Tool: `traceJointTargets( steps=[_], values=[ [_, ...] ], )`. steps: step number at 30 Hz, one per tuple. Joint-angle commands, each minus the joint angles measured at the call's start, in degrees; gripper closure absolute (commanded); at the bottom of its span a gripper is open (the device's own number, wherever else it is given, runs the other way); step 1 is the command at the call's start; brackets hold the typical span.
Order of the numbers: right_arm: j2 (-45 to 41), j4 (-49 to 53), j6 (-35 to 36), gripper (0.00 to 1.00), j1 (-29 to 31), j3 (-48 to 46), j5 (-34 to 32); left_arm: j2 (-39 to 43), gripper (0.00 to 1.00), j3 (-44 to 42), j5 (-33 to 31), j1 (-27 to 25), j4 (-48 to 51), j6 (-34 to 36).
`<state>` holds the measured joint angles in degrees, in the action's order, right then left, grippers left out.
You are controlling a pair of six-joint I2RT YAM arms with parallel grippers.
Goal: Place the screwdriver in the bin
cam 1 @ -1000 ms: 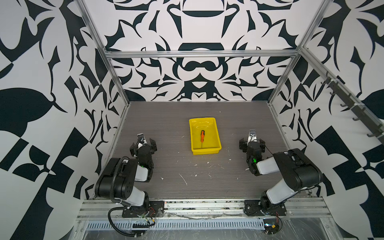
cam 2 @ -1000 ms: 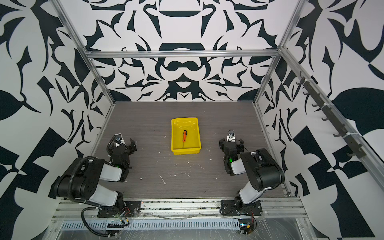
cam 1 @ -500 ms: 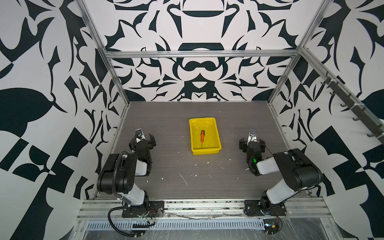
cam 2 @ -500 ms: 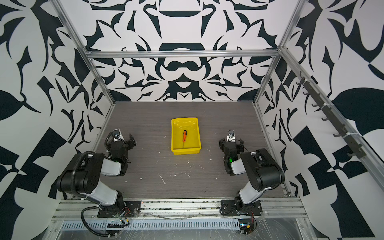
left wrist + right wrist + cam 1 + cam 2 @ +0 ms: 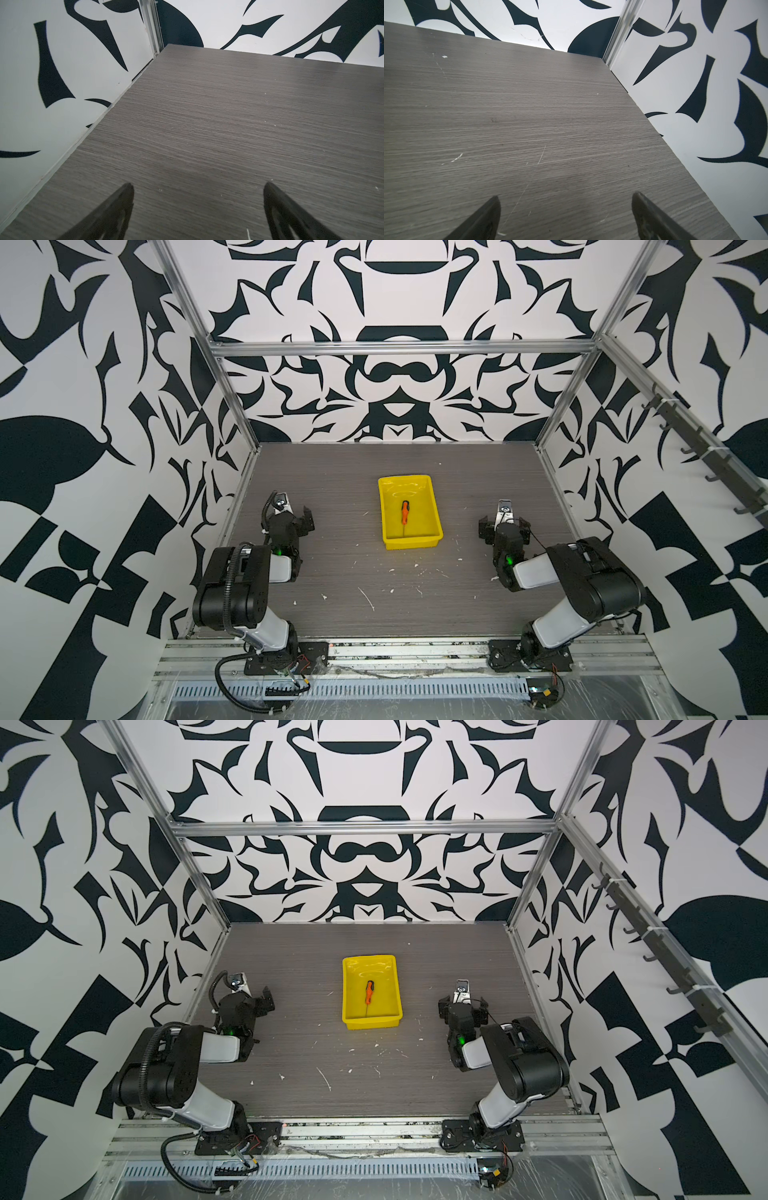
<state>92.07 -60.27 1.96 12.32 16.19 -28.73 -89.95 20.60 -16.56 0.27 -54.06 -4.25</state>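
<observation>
Status: judged complete. In both top views the small screwdriver with orange handle, black end cap and thin silver shaft (image 5: pixel 404 512) lies flat on the floor of the shallow rectangular bright yellow plastic bin (image 5: pixel 411 542). Nothing is gripping or touching it. As far as the pictures show, no step of the placing is left; at most the arms may need to park.

Left gripper (image 5: pixel 198 185): the wrist view shows both dark fingertips spread wide with only bare tabletop between them, so the jaws are fully apart and hold nothing. In a top view it sits low over the table by the side wall, well apart from the bin.

Right gripper (image 5: pixel 565 195): the same reading. Its fingertips are wide apart, nothing is between them, and only the table surface lies below. It is well clear of the bin on the opposite side.

Screwdriver, appearance: it lies roughly lengthwise in the bin, about mid-floor. The black cap points toward the back wall and the shaft runs toward the bin's near wall. The shaft is very thin and hard to trace; I cannot tell whether its tip touches the near wall. The handle is clear of both long sides.

Bin: it sits upright near the middle of the grey wood-grain tabletop (image 5: pixel 353 489), and its glossy floor shows reflections at the far end. Nothing else is inside it.

Other: small white flecks (image 5: pixel 368 599) are scattered on the table in front of the bin.
</observation>
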Motion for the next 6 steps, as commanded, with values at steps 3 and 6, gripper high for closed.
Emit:
traceJointTargets(
  steps=[3, 6],
  values=[
    [-1.17, -0.38, -0.86, 0.00, -0.73, 1.68, 1.14, 0.83, 0.00, 0.25, 0.85, 0.12, 0.45, -0.53],
    [-1.17, -0.62, -0.46, 0.00, -0.80, 1.57, 1.23, 0.79, 0.00, 0.24, 0.82, 0.16, 0.45, -0.53]
  ],
)
